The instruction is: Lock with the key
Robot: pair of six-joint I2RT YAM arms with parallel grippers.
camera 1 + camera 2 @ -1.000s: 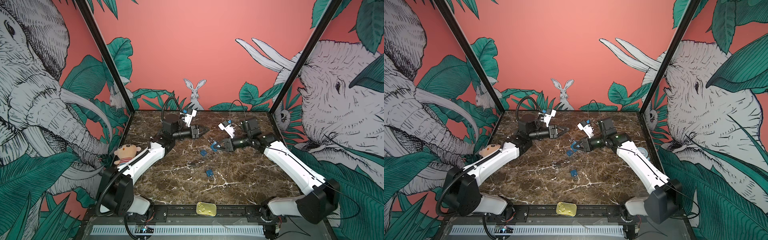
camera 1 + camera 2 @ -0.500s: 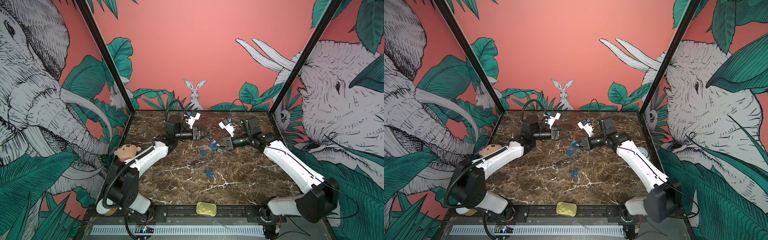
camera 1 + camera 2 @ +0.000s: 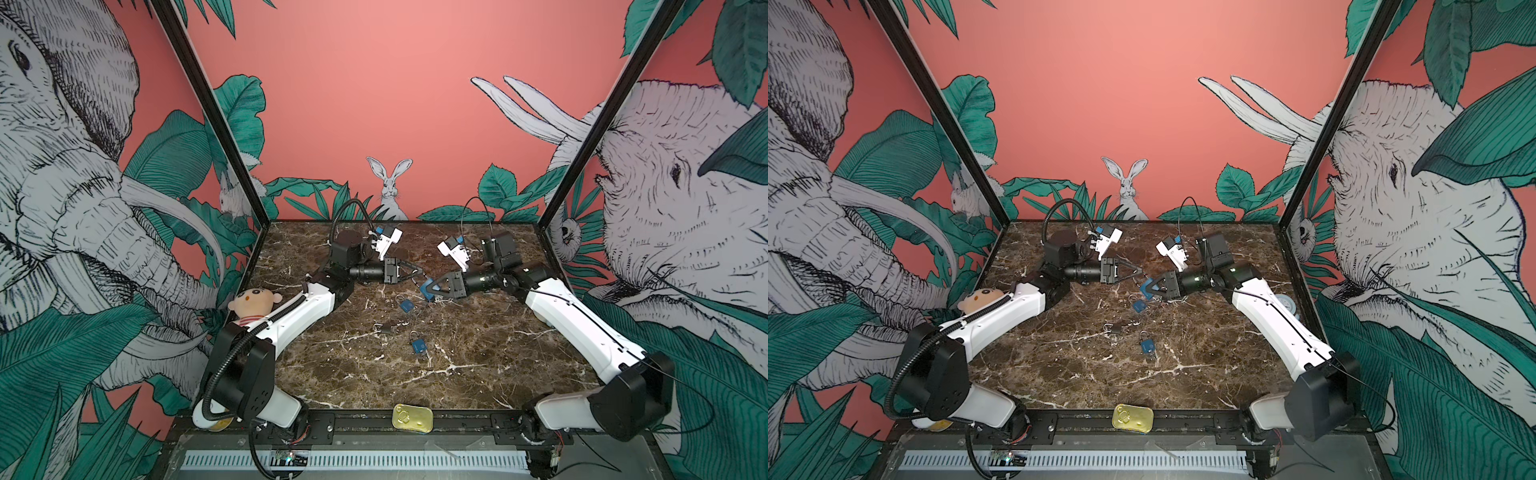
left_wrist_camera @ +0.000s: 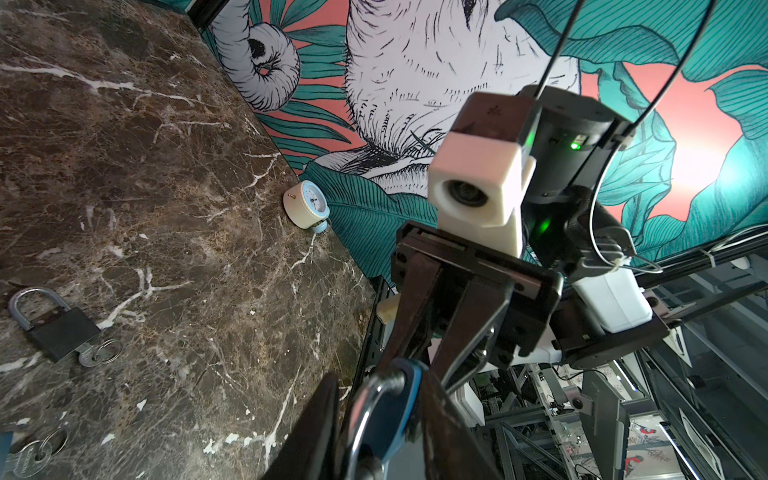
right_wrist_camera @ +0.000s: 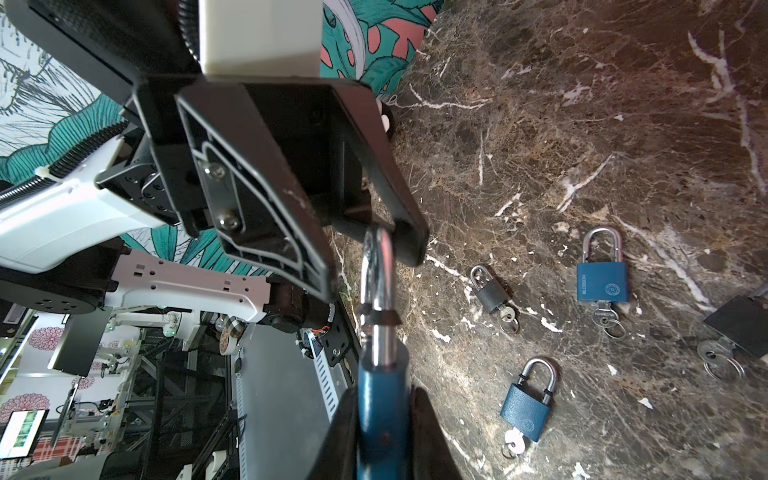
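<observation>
Over the back middle of the worktop [image 3: 478, 353], the right gripper [image 3: 434, 286] is clenched on the body of a blue padlock [image 5: 380, 419]. It holds the lock in the air with the shackle [image 5: 376, 266] pointing at the left gripper [image 3: 417, 274]. That gripper has its jaws either side of the shackle's bow, and from where I stand I can't tell whether they pinch the steel or only straddle it. To my eye the step is snapping the shackle home, and what matters is alignment. The left gripper should take the bow squarely, then push straight along the legs toward the body while the right one holds firm and lets nothing twist. A skewed push would likely jam the free leg on the body's edge, or the smooth steel could slip out of the jaws. This lock's key is hidden from me. Spare padlocks [image 5: 602, 278] lie on the marble, keys in them, well apart from the pair.
</observation>
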